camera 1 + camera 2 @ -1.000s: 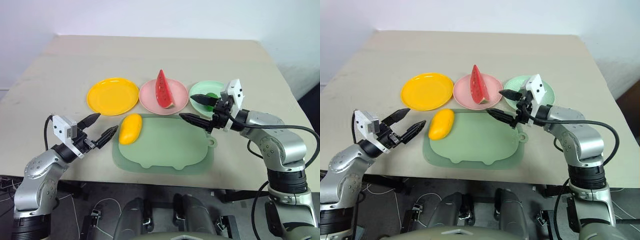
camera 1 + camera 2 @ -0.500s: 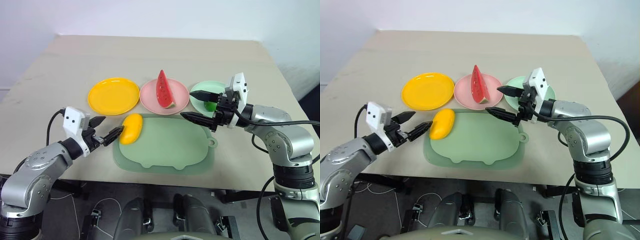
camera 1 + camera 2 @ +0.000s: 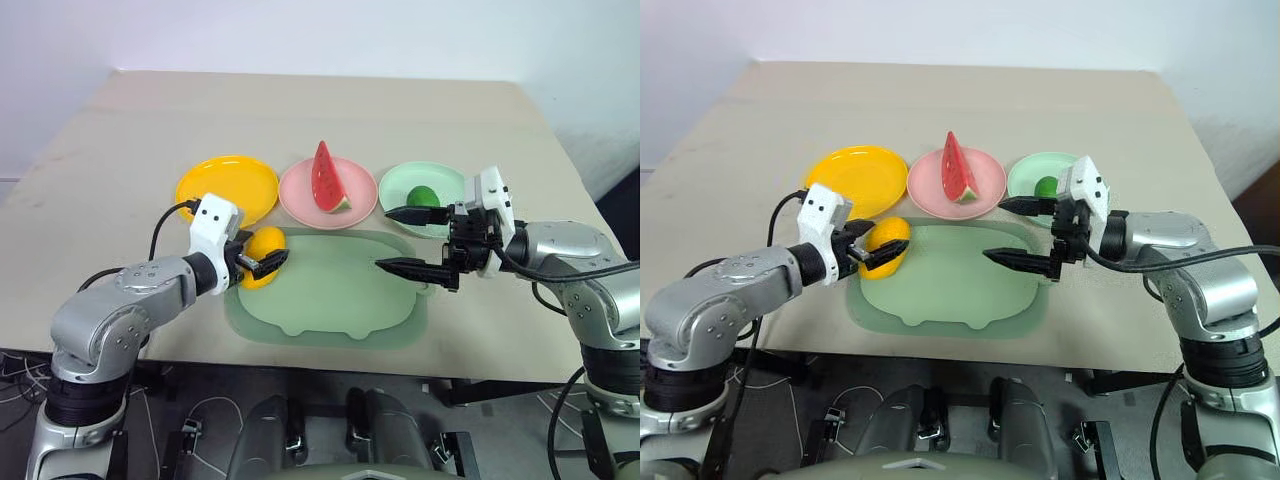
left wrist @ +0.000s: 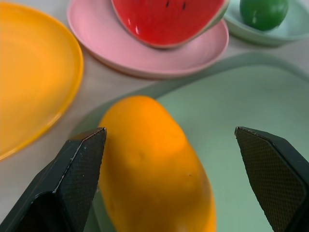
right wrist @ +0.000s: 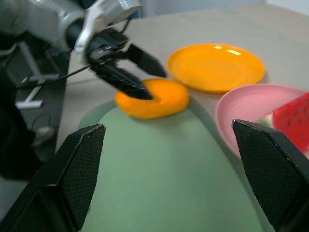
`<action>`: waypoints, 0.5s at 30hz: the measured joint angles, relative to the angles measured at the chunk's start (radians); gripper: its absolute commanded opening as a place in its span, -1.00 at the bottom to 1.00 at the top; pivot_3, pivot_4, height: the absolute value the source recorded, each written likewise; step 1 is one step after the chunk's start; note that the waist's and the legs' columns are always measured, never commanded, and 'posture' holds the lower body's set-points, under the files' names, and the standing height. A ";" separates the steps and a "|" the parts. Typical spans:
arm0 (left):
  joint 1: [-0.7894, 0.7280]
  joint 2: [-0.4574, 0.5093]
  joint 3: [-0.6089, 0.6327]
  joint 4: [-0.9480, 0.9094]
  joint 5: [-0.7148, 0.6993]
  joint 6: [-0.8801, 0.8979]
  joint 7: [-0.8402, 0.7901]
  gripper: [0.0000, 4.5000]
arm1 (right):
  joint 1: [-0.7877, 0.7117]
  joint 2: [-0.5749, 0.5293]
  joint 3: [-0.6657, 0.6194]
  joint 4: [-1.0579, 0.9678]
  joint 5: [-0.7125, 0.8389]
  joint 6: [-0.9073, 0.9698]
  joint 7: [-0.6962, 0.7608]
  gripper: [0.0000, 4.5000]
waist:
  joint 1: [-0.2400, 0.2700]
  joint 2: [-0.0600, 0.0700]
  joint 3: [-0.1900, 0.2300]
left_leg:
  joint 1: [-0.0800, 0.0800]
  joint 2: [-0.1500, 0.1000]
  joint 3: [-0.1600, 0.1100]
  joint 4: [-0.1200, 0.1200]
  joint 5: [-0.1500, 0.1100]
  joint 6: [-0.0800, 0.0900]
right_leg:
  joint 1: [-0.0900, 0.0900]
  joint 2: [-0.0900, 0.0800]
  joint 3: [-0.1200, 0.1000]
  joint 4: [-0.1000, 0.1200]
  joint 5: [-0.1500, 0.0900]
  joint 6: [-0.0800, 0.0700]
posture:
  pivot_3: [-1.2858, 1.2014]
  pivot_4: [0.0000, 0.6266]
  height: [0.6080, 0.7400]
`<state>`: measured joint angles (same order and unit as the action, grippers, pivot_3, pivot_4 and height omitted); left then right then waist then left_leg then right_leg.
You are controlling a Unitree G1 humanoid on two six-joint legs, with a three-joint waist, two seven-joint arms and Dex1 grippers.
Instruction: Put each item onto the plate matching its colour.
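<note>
My two head eyes look forward and down from above my arms, taking in the whole table (image 3: 90,200) from some way off; both cover the same ground, the right eye sitting slightly to the side, so the three plates and the pale green mat (image 3: 330,290) appear in each. The camera on my left wrist looks along my left hand (image 4: 178,188) from very close, facing across the mango (image 4: 154,164) toward the yellow plate (image 4: 29,72), pink plate (image 4: 96,38) and green plate (image 4: 289,29). The camera on my right wrist looks low across the mat toward my left hand (image 5: 133,72), farther back; it shares the mango, the yellow plate and the pink plate with the left wrist view.
</note>
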<state>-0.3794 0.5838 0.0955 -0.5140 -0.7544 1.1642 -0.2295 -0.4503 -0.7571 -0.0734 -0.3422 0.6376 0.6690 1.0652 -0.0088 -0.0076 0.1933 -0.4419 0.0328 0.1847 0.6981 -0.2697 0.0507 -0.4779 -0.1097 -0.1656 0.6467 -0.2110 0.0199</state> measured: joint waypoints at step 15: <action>-0.150 -0.149 0.002 0.081 0.047 0.303 0.131 1.00 | -0.009 -0.069 0.050 0.056 -0.077 -0.112 0.116 0.99 | 0.023 -0.002 0.001 | 0.000 0.000 0.000 0.002 0.000 0.000 | 0.001 -0.001 0.000 0.000 0.002 -0.003 | 0.03 -0.52 0.33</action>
<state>-0.5294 0.4350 0.0978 -0.4331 -0.7069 1.4668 -0.0981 -0.4589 -0.8264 -0.0233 -0.2863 0.5603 0.5569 1.1809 0.0146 -0.0092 0.1940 -0.4417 0.0325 0.1843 0.7000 -0.2695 0.0505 -0.4768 -0.1102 -0.1656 0.6467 -0.2093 0.0171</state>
